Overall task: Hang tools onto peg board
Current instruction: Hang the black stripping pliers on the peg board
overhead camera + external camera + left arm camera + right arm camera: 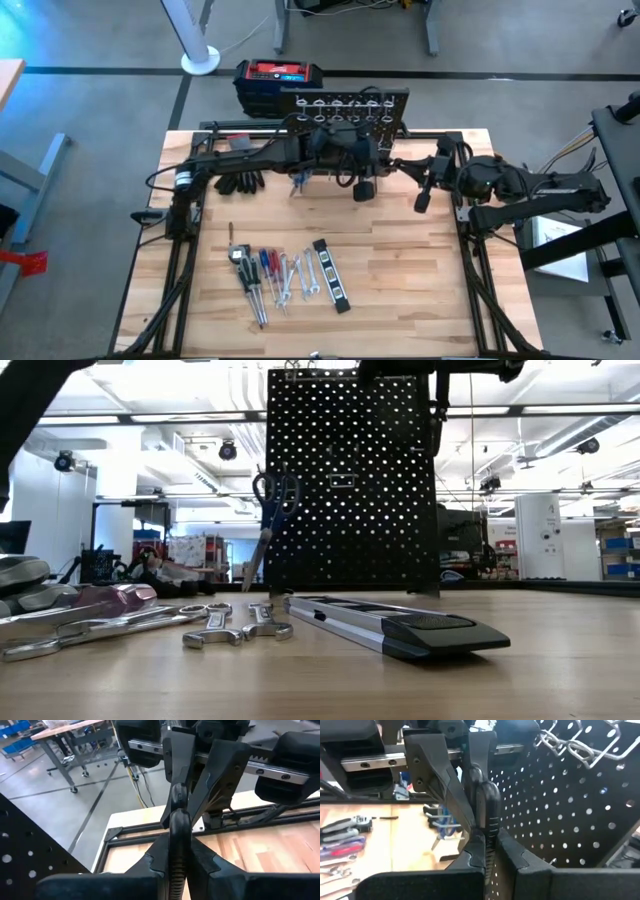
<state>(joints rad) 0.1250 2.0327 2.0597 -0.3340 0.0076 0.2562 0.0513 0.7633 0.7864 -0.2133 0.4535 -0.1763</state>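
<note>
**Black peg board upright at the back, most tools flat at the front**

Wooden worktop [410, 280] carries the tools [285, 275] in a loose row near its front edge. From one end of the row to the other lie red- and blue-handled screwdrivers [263, 268], silver wrenches [297, 278] and a long black level bar [332, 275] with a pale stripe down its face. All of them lie flat.

Farther in, blue-handled scissors [270, 510] stand nearly upright with handles up and blades slanting down. What holds them cannot be made out. Grey-black gloves [240, 180] lie just beside the left arm.

Above the middle of the worktop the two arms meet head-on. The left end effector [177, 835] has its fingers pressed together, and so does the right end effector [485, 832]. The two point at each other, tips touching or nearly so. The dark rounded shape where they meet is their closed fingertips.

Behind them the peg board [345, 105] stands at the far edge, with silver ring hooks [570, 745] along its top. Beyond it sits a red-topped black box [280, 75], lid down, contents hidden.
</note>
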